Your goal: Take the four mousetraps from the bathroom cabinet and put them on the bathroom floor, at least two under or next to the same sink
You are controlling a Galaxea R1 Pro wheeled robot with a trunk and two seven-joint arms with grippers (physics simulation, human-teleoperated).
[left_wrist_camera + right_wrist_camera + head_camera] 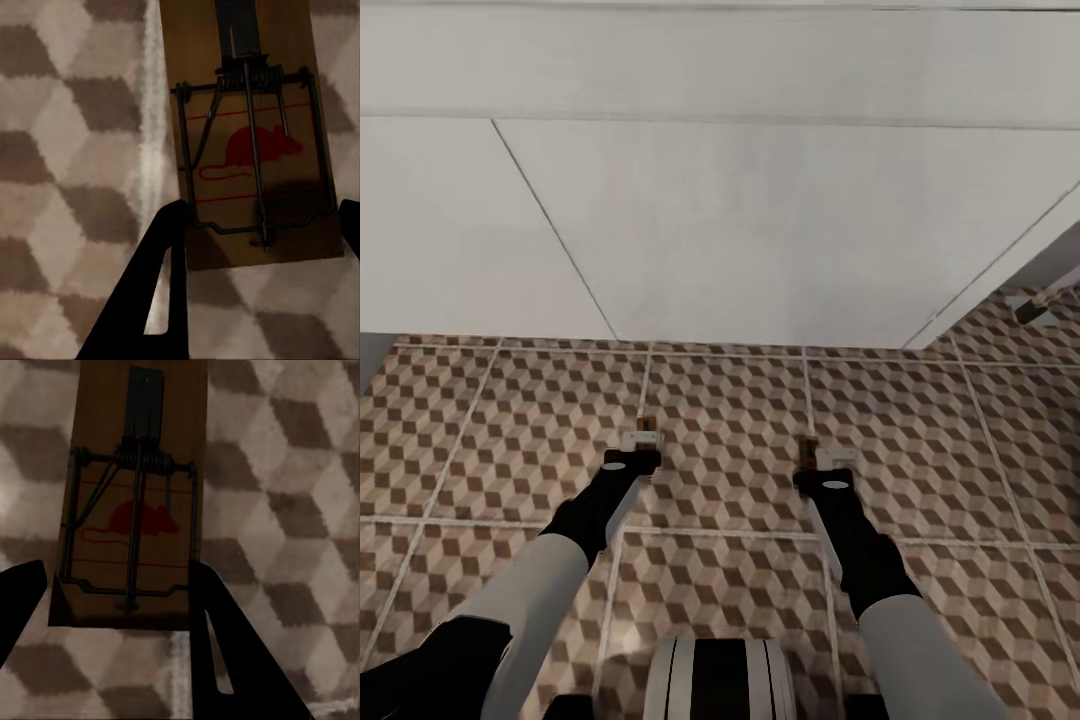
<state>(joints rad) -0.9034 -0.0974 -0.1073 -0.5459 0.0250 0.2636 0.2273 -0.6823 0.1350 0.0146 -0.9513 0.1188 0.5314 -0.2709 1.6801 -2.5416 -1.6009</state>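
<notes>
Two arms over the brown-and-beige cube-patterned tile floor (720, 470).
Left gripper (255, 247) and right gripper (120, 607) jaws each pinch a tan wooden mousetrap (247, 112) (142, 450).

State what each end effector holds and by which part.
Left end effector clamps a tan wooden mousetrap by its long side edges near one end; right end effector holds another tan wooden mousetrap likewise.

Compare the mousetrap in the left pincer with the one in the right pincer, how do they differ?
The left pincer's mousetrap looks dimly lit, a slightly lighter tan; the right pincer's mousetrap sits in shadow, darker brown. In the head view, the left mousetrap hangs over a pale grout line, the right over patterned tile of the bathroom floor. Both are flat wooden boards with wire springs and a red mouse print, gripped at the sides.
</notes>
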